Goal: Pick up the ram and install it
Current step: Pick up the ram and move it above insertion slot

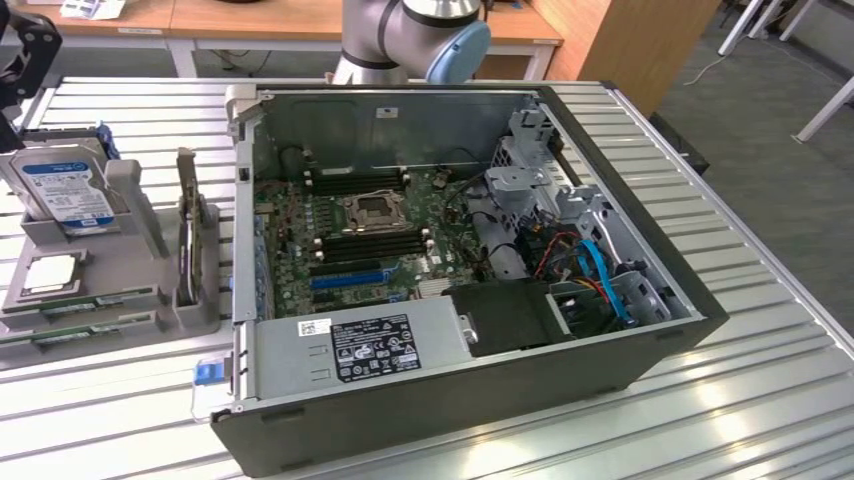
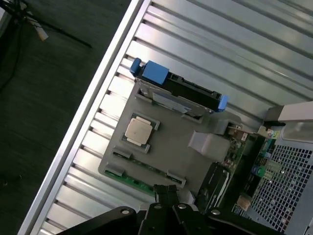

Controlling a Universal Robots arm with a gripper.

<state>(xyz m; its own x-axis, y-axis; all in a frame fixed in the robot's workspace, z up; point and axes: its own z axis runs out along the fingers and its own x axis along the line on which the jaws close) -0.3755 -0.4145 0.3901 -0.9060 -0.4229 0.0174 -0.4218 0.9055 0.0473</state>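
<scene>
1. The ram (image 2: 131, 182) stands on its long edge in a groove at the edge of the grey tray (image 2: 171, 147). What looks like a second green stick sits in the groove just beside it.
2. The pincer (image 2: 166, 191) hovers over that edge of the tray, near the ram. Its fingers are pressed together and hold nothing, and I see no contact with the stick.
3. On the same tray are a processor chip (image 2: 138, 129) next to the grooves and a hard drive (image 2: 186, 93) with blue ends at the far side. An upright card (image 1: 187, 230) stands on the side nearest the case.
4. The tray rests on the slatted bench (image 1: 747, 400), to the exterior view's left of the open computer case (image 1: 441, 400).
5. Inside the case, the motherboard (image 1: 400, 215) shows dark memory slots (image 1: 380, 245) beside the processor socket. I can't tell which of them are filled.
6. Progress is very early. The ram hasn't been picked up or lifted, so the grasp, the carry to the case and the seating in a slot are all left to do.
</scene>
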